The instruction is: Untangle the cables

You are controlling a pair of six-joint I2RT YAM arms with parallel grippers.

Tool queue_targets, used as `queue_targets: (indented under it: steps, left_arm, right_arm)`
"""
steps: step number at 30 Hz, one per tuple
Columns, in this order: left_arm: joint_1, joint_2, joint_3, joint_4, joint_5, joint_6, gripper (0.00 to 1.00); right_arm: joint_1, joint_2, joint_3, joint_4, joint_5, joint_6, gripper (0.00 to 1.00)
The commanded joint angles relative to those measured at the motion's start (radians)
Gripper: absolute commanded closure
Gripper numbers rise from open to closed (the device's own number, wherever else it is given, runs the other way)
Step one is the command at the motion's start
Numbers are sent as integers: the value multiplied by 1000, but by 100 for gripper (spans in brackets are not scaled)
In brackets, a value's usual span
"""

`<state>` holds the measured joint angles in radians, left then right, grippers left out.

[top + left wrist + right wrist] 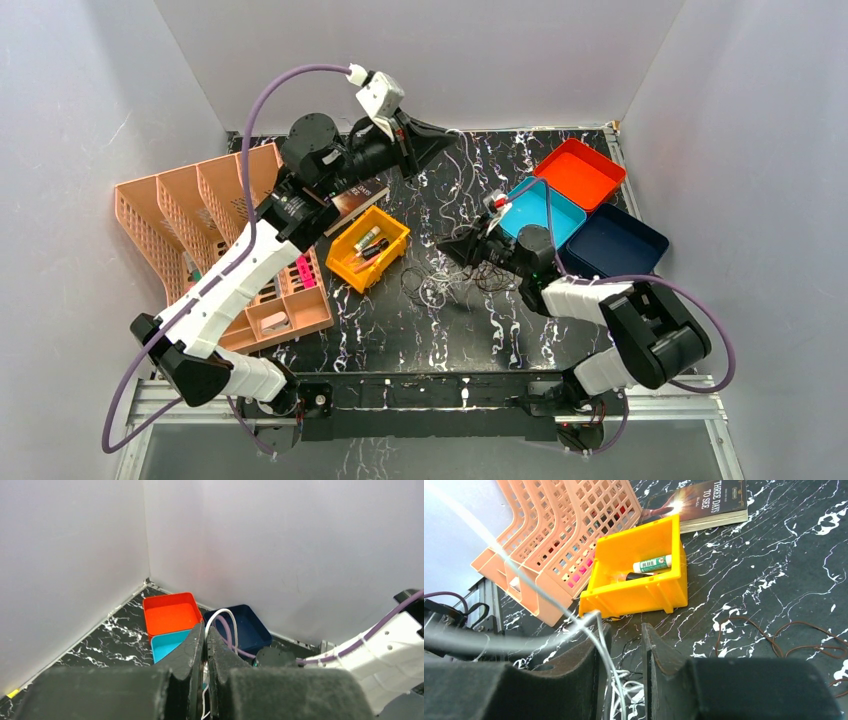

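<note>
A tangle of thin dark and pale cables [446, 285] lies on the black marbled table near the middle. My left gripper [438, 142] is raised at the far centre. In the left wrist view it [205, 628] is shut on a white cable [223, 611] that loops out above the fingertips. My right gripper [450, 248] hovers just over the tangle. In the right wrist view it [624, 628] is open, with white cable strands [625, 700] running between the jaws along the left finger. One pale strand runs slack up and to the left. A brown cable [774, 641] lies loose to the right.
A yellow bin [368, 247] holding small tubes sits left of the tangle, with a book [358, 195] behind it. A peach rack [200, 215] stands at the left. Orange [580, 172], cyan [545, 212] and navy [615, 240] trays are at the far right. White walls enclose the table.
</note>
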<state>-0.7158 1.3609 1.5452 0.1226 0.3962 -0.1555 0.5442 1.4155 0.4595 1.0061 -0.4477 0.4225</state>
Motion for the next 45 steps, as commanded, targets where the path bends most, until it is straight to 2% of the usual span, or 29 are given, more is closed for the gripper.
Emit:
queue_targets:
  steps: [1, 14, 22, 27, 34, 37, 45]
  left_arm:
    - [-2, -18, 101, -22, -48, -10, 100]
    - [-4, 26, 293, -54, -148, 86, 100]
    - [-3, 58, 397, -61, -162, 128, 100]
    - [-2, 77, 451, -74, -164, 154, 100]
    - [-3, 117, 588, -78, -200, 223, 100]
    - [-3, 132, 639, -73, -218, 254, 100]
    - [-3, 131, 659, -58, -257, 308, 100]
  right_arm:
    - [12, 36, -21, 114, -6, 9, 64]
    - [56, 150, -122, 211, 2, 29, 68]
    - [82, 230, -201, 304, 12, 58, 72]
    - [92, 241, -226, 303, 28, 61, 73]
    - [99, 263, -255, 323, 32, 66, 72]
    - [103, 273, -261, 336, 31, 70, 67]
    - [110, 263, -269, 324, 29, 68, 65]
